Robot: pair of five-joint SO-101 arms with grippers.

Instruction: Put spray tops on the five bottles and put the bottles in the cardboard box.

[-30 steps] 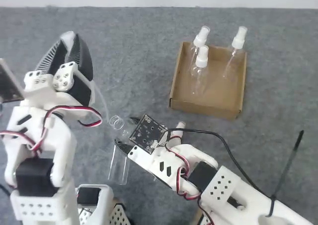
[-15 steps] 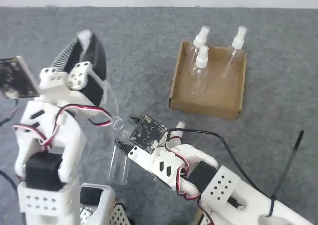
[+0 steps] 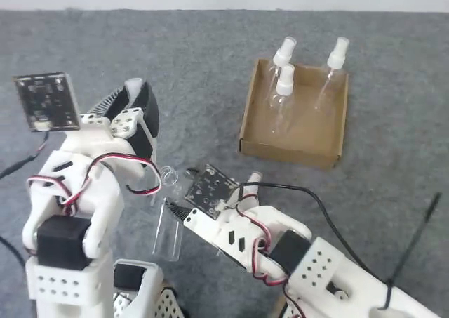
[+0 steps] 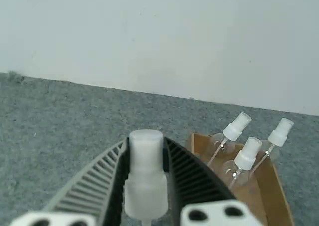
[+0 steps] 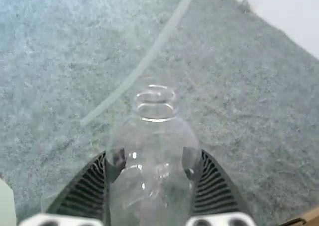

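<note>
Left claw (image 4: 146, 145) is clenched on the spray top (image 4: 146, 181), with a pad on each side of its white collar and the nozzle end up. Right claw (image 5: 152, 161) is wrapped round the open bottle (image 5: 153, 136), gripping the clear shoulder just below the neck. It holds the bottle low over the grey mat (image 3: 210, 65), with the mouth (image 5: 155, 94) facing away from my wrist.

Here's the tricky bit. The dip tube (image 5: 144, 61) trails down from the top, and from my right wrist it runs past the side of the neck, not into it. As best I can judge, its tip sits beside the bottle.

If I bring the top down on this line, the thin tube could catch on the rim and buckle. It could also slide down the outside, and then the collar never seats. It looks springy too, so it may flick away when I nudge it.

The bottle is light and slick. A sideways shove from the top could twist it in my right grip or pop it out onto the mat.

The cardboard box (image 3: 291, 151) sits well apart. The three capped bottles (image 3: 284, 79) lie in it, out of harm's way.
</note>
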